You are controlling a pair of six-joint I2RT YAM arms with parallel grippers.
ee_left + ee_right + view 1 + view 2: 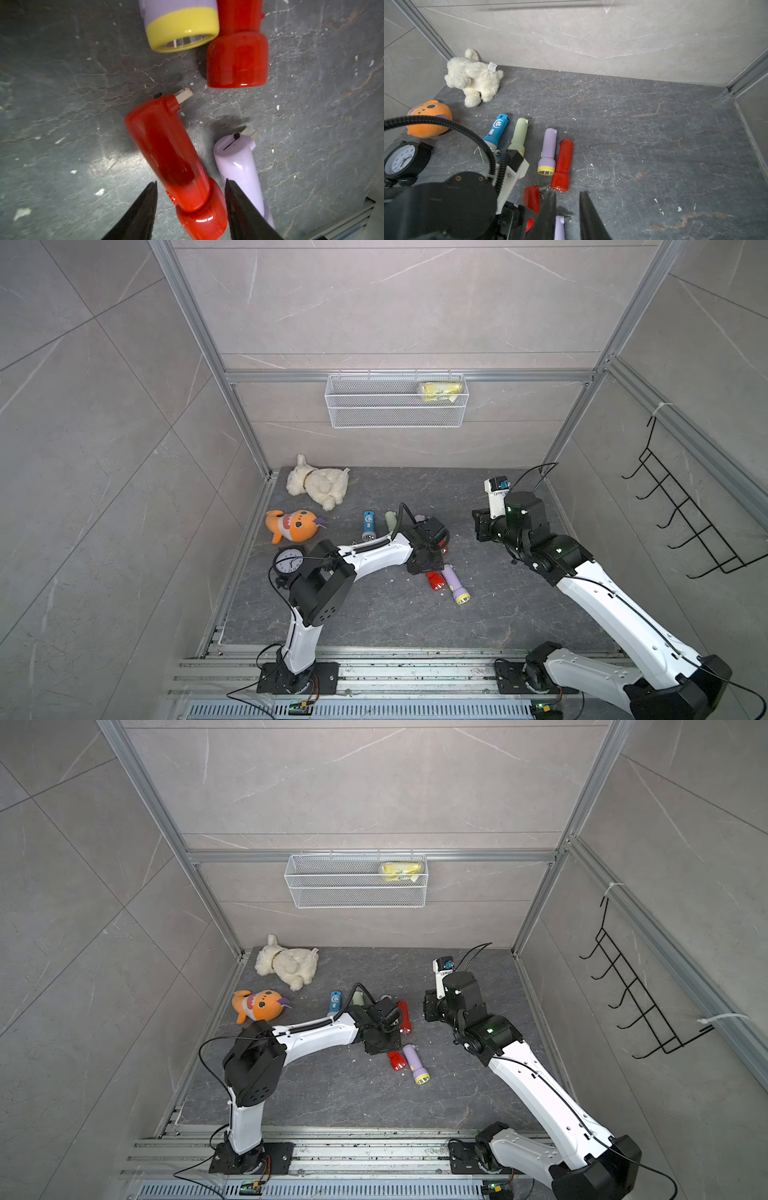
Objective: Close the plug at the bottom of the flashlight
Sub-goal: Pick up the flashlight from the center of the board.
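The left gripper point(190, 182) is straddling, jaws apart, the head of the red plastic flashlight point(166, 145), lying mid-scene with metal plug prongs point(184, 96) sticking out, a lilac plastic flashlight point(236, 162) lying just right; the right gripper point(568, 193) is hovering farther right, jaws slightly parted, empty.

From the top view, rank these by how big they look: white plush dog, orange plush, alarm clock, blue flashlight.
1. white plush dog
2. orange plush
3. alarm clock, partly covered
4. blue flashlight
All lie on the same floor, so nearness barely skews this.
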